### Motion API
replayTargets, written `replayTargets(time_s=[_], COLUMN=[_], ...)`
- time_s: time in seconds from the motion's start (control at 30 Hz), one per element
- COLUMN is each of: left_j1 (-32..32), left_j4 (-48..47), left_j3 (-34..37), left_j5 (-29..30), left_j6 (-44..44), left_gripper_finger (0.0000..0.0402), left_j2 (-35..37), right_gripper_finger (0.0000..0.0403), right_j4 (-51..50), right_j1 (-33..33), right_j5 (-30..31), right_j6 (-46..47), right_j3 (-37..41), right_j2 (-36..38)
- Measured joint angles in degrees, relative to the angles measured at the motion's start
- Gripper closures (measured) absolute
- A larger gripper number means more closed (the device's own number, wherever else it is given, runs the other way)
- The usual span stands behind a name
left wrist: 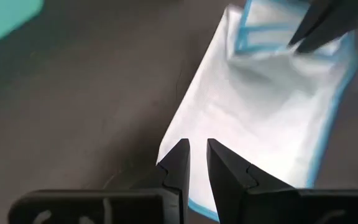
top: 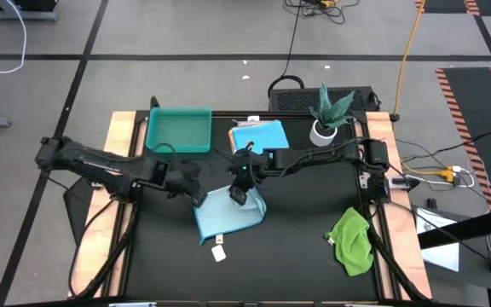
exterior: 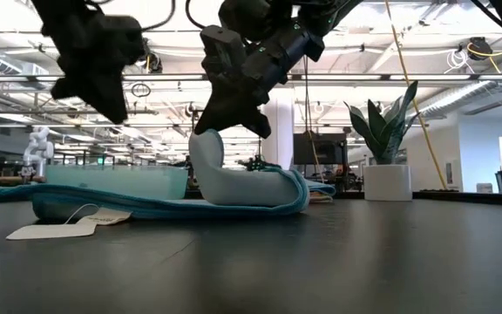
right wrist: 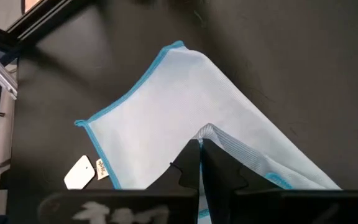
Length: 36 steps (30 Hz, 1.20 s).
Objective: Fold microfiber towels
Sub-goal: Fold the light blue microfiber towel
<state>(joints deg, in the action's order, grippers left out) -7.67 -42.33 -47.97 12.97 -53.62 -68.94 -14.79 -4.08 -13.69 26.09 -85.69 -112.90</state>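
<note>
1. The left gripper (top: 196,195) hangs at the left edge of a pale blue microfiber towel with a brighter blue hem (top: 228,215). In its wrist view its fingers (left wrist: 180,163) stand slightly parted just over the towel's near edge (left wrist: 253,118), and the pale cloth below shows between them.
2. Behind the left gripper, toward the far left of the table, sits a rigid teal rectangular tray (top: 178,130), well apart from it.
3. The pale blue towel lies on the dark table top (top: 305,256) between the two grippers. A white tag (top: 220,252) on a thin string lies on the table just in front of the towel's near corner (right wrist: 79,173).
4. The right gripper (top: 239,194) is closed on a pinched-up fold of the pale blue towel at its far right part; in the right wrist view the cloth (right wrist: 166,99) bunches up right at the meeting fingertips. The low view shows that part of the towel (exterior: 234,179) lifted into a raised hump under the gripper (exterior: 234,118).
5. Just behind the right gripper lies a folded bright blue microfiber towel (top: 258,136).
6. Right of that stands a green leafy plant in a white pot (top: 326,118).
7. Well to the right of the right gripper, near the table's right edge, lies a crumpled green microfiber towel (top: 352,241).
</note>
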Motion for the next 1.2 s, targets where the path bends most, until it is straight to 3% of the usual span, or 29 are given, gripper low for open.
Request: replayTargets(time_s=[0.23,0.43,0.97,1.2], left_j1=[-0.08,-0.12,-1.03,-1.48], left_j4=[2.24,-0.43,-8.65,-8.63], left_j3=[0.01,0.0,-0.04,0.02], left_j5=[-1.71,-6.64,-4.85,-4.41], left_j6=[1.3,-0.23,-5.46,-6.11], left_gripper_finger=[0.0346,0.0346,0.0346,0.0346], left_j2=[-8.16,-10.25,-4.63,-4.06], right_gripper_finger=[0.0403,0.0403,0.0403,0.0403], right_j4=[3.17,7.74,16.73,14.89], right_j1=[0.8,1.86,4.61,4.48], right_j5=[0.14,0.04,0.04,-0.33], right_j6=[0.2,0.2,1.4,-1.16], right_j3=[0.04,0.04,0.06,-2.01], right_j2=[0.0,-0.39,-4.12,-3.82])
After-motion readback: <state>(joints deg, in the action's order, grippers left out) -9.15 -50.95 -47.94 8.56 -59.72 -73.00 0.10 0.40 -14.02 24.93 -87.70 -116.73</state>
